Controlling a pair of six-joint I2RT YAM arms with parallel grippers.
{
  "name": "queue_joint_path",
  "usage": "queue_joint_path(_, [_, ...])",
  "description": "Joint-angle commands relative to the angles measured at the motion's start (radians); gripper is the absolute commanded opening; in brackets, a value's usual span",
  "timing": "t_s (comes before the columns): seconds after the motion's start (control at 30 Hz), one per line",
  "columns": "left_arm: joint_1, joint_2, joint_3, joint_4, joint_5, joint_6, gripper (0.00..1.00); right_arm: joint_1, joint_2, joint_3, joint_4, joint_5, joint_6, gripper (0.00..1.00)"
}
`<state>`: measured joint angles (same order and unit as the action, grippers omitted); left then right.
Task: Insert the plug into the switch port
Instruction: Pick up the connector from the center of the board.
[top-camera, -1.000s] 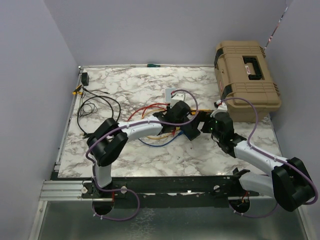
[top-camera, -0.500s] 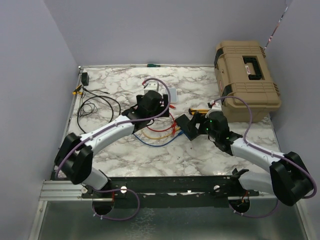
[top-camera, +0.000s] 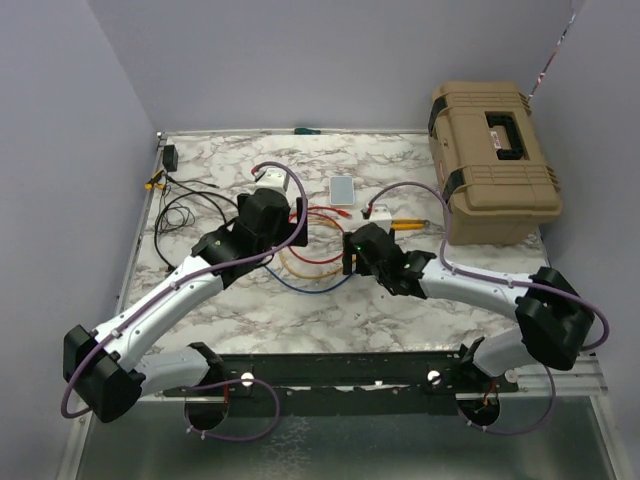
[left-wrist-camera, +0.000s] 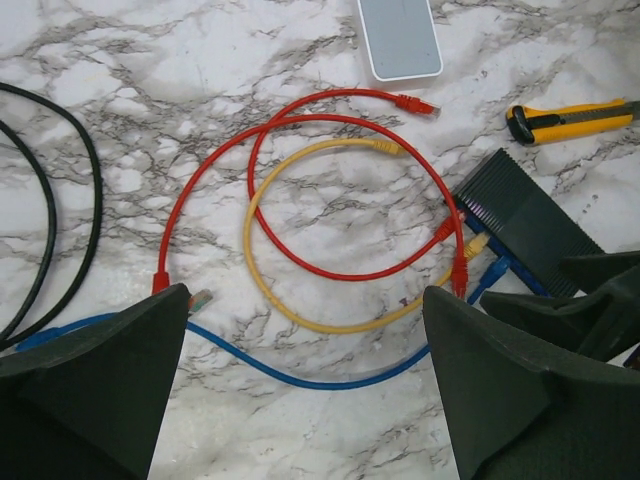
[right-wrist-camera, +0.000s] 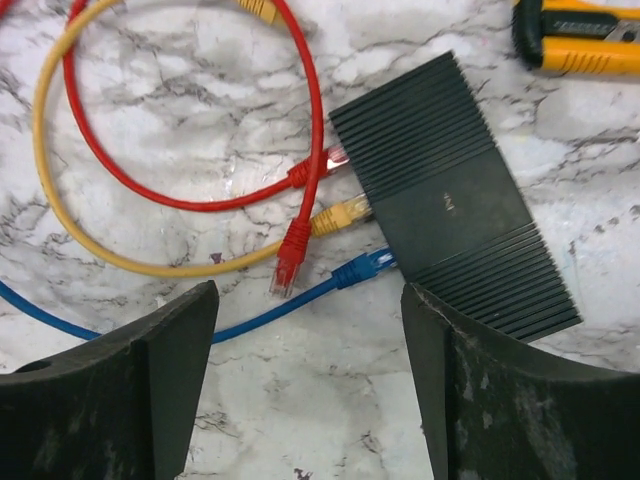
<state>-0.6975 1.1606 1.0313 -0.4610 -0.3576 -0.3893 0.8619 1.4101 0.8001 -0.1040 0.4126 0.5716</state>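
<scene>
Table (top-camera: 330, 310) bearing switch (right-wrist-camera: 450, 200), left gripper (left-wrist-camera: 303, 300) hanging released apart from switch, right gripper (right-wrist-camera: 308, 292) hovering spread and empty beside its socket edge, yellow plug (right-wrist-camera: 348, 212) and blue plug (right-wrist-camera: 362, 266) sitting at that edge, loose red plug (right-wrist-camera: 286, 268) lying free nearby

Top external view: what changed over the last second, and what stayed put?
The left gripper swung left, away from the switch, and opened; it holds nothing now. What it let go, if anything, cannot be seen. The right gripper slid left until it hung over the switch, jaws open. The white box and the tan case stayed put.
</scene>
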Motion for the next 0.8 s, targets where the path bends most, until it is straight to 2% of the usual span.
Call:
queue_joint_path(0.0, [0.006,-0.071,-0.035,-0.099,-0.07,0.085,0.99,0.078,0.115,0.091,-0.194,0.156,0.099,0.75])
queue_joint_path(0.23, [0.038,-0.151,-0.101,-0.109,-0.134,0.105,0.99,0.123,0.275,0.204,-0.284,0.213,0.17,0.61])
queue_joint_path(0.53, [0.095,-0.2,-0.155,-0.101,-0.122,0.121,0.99,0.124,0.335,0.267,-0.273,0.216,0.143,0.47])
queue_joint_path(0.77, [0.14,-0.2,-0.168,-0.096,-0.092,0.13,0.99,0.124,0.372,0.289,-0.246,0.191,0.123,0.45])
